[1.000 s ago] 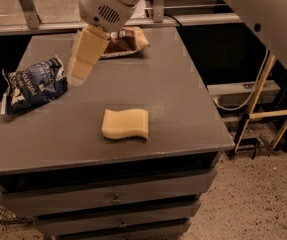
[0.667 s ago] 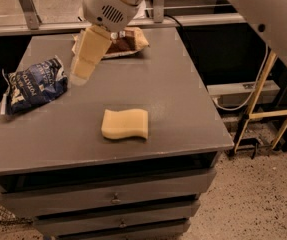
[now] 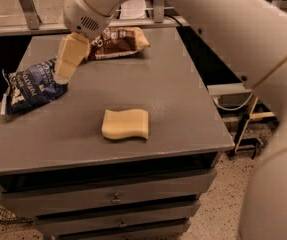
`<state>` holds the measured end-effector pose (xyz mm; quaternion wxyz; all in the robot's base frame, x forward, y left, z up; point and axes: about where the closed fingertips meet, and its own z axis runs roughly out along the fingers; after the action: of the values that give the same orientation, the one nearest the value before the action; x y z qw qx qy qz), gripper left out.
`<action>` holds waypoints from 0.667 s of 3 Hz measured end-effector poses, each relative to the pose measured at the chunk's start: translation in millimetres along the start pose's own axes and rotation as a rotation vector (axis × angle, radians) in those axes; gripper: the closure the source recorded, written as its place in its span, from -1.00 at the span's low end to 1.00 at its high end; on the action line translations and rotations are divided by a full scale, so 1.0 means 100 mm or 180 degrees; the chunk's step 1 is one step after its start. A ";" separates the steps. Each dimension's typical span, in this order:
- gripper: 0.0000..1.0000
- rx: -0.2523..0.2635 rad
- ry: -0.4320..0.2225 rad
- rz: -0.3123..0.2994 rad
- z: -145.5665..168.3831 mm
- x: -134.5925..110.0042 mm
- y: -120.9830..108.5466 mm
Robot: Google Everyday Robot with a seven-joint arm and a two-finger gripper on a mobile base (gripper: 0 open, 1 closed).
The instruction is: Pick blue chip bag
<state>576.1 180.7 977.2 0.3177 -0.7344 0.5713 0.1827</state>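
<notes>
- The gripper (image 3: pixel 61 77) is hanging over the left part of the grey tabletop (image 3: pixel 183 99), slanting down and to the left from the white wrist housing.
- Its pale tip is sitting right at the upper right edge of the blue chip bag (image 3: pixel 30 86); whether it is actually touching the foil is not clear from this angle.
- The jaws are showing as one cream-coloured block, so I cannot tell whether they are released or clenched. Nothing is showing as grasped.
- The blue chip bag is lying crumpled on the tabletop near its left edge, white lettering facing up, a white edge at its left end.
- A tan-and-brown chip bag (image 3: pixel 118 41) is lying towards the back of the tabletop, partly behind the wrist and well apart from the blue one.
- A yellow sponge (image 3: pixel 125 124) is lying flat near the middle front of the tabletop, apart from both bags.
- The arm (image 3: pixel 223 24) is stretching in from the upper right, filling much of the right side of the view.
- Drawer fronts (image 3: pixel 115 200) are showing below the tabletop, one with a small knob.
</notes>
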 end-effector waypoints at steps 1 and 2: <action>-1.00 -0.0142 -0.0042 0.0017 0.50 0.05 -0.35; -1.00 -0.0151 0.0093 0.0114 0.94 0.06 -0.55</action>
<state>639.6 248.1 919.0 0.2885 -0.7340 0.5843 0.1912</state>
